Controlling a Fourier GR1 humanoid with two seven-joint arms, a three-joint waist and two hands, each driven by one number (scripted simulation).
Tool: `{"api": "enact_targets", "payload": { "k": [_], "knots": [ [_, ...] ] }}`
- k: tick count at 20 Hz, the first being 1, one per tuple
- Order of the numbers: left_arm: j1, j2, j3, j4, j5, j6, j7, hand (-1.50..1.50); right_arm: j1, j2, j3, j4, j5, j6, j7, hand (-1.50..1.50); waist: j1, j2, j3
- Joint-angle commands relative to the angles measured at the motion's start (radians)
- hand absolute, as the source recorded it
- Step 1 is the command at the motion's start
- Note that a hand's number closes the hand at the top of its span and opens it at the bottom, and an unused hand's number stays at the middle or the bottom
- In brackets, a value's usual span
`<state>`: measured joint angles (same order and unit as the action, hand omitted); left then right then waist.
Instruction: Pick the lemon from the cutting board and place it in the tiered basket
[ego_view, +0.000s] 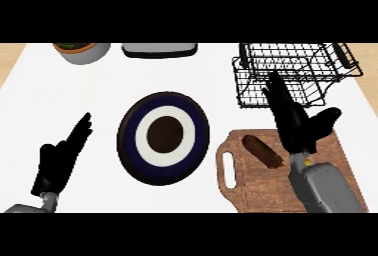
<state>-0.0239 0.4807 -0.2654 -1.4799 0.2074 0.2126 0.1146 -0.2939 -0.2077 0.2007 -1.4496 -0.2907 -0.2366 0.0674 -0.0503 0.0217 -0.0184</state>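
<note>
White counter (88, 100): right hand (295, 125) open, empty, fingers at 12 o'clock toward tiered basket (295, 70). No lemon visible; cutting board (258, 190) holds brown item (264, 151). Left hand (63, 155) open, resting at 8 o'clock.

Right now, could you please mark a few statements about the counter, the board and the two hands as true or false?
1. A brown oblong item lies on the wooden cutting board. True.
2. The black wire tiered basket stands at the near left. False: far right.
3. The right hand is curled round the item. False: its fingers are straight, holding nothing.
4. The round dark-blue-and-white plate lies left of the board. True.
5. The left hand is open at the lower left. True.
</note>
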Motion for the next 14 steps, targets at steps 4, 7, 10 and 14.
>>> {"api": "enact_targets", "payload": {
  "k": [4, 7, 10, 14],
  "knots": [
    [-0.087, -0.064, 0.043, -0.041, -0.047, 0.102, -0.077, 0.00, 0.098, -0.163, -0.285, -0.108, -0.300, 0.302, -0.168, 1.50, -0.001, -0.029, 0.024],
    [-0.063, -0.078, 0.052, -0.035, -0.017, 0.101, -0.075, 0.00, 0.075, 0.057, -0.453, -0.106, -0.467, 0.091, -0.243, 1.50, -0.106, -0.069, 0.074],
    [-0.114, -0.136, 0.031, -0.085, -0.045, 0.151, -0.092, 0.00, 0.205, -0.121, -0.415, 0.032, -0.602, 0.515, -0.120, -1.50, 0.001, -0.023, 0.029],
    [-0.118, -0.175, -0.004, -0.096, -0.090, 0.195, -0.102, 0.00, 0.314, -0.214, -0.451, 0.086, -0.729, 0.894, -0.147, -1.50, 0.005, -0.024, 0.027]
  ]
}}
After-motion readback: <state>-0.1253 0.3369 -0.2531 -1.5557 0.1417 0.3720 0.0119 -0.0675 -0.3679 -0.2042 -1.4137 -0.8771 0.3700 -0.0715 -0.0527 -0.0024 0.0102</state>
